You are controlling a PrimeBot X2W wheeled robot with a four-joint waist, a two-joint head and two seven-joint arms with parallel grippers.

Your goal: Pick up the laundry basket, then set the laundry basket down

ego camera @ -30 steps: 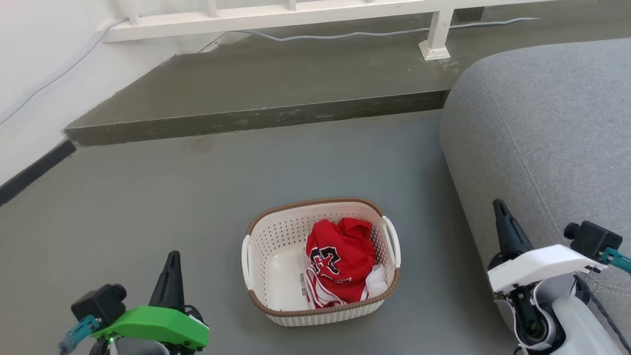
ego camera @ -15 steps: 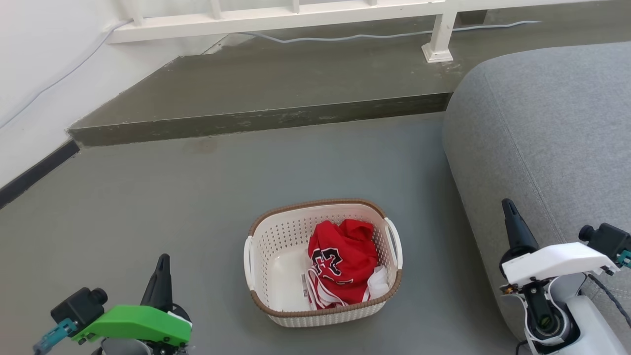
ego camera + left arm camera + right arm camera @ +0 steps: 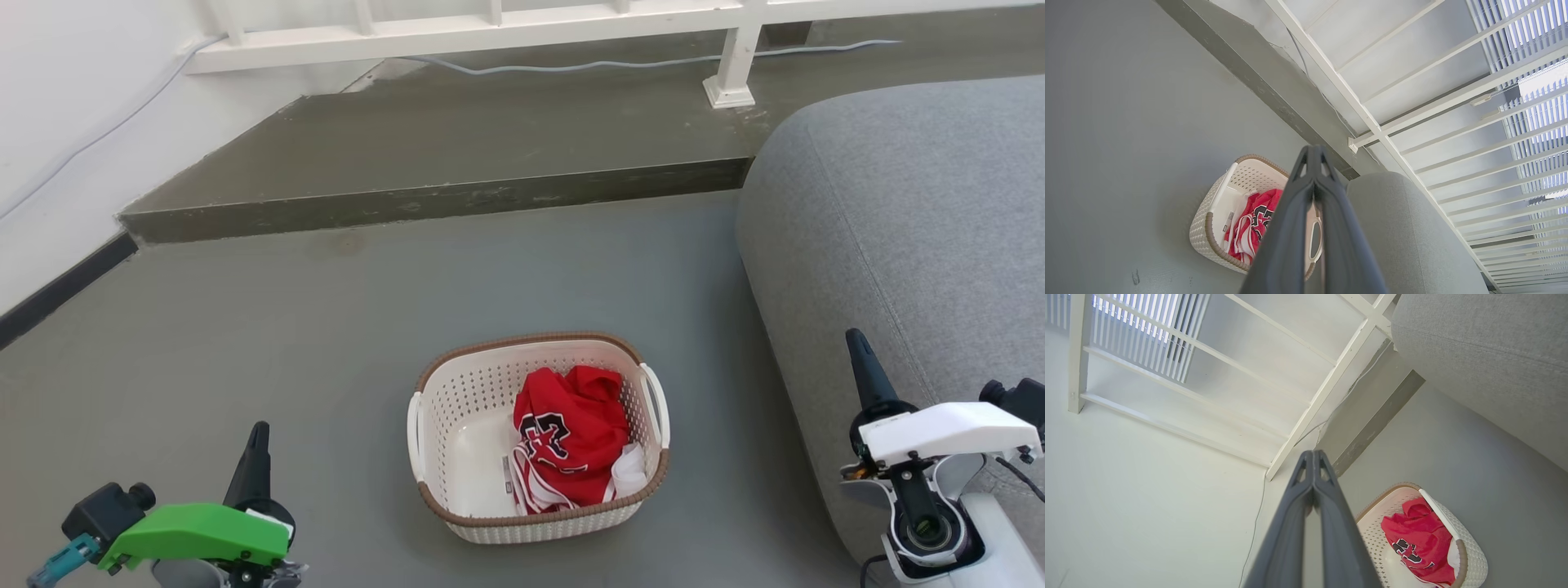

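Observation:
The laundry basket (image 3: 457, 408) stands on the grey floor, cream-white and perforated, with a brown rim and white side handles. A red jersey (image 3: 567, 437) lies crumpled in its right half. My left gripper (image 3: 258, 437) sits shut at the lower left, well to the basket's left and apart from it. At the lower right, my right gripper (image 3: 856, 343) is shut in front of the sofa, clear of the basket. The left wrist view has the basket (image 3: 1216, 216) behind the shut left gripper (image 3: 1312, 152). The right wrist view has the basket (image 3: 1470, 547) beside the shut right gripper (image 3: 1313, 455).
A grey sofa (image 3: 906, 212) fills the right side, close to the basket. A raised concrete step (image 3: 441, 155) crosses the floor behind it, with a white railing (image 3: 490, 28) and a cable above. A white wall (image 3: 57, 106) with dark skirting runs along the left.
Both grippers have drawn slightly outward, still shut. The head camera has shifted slightly. The basket stays on the floor.

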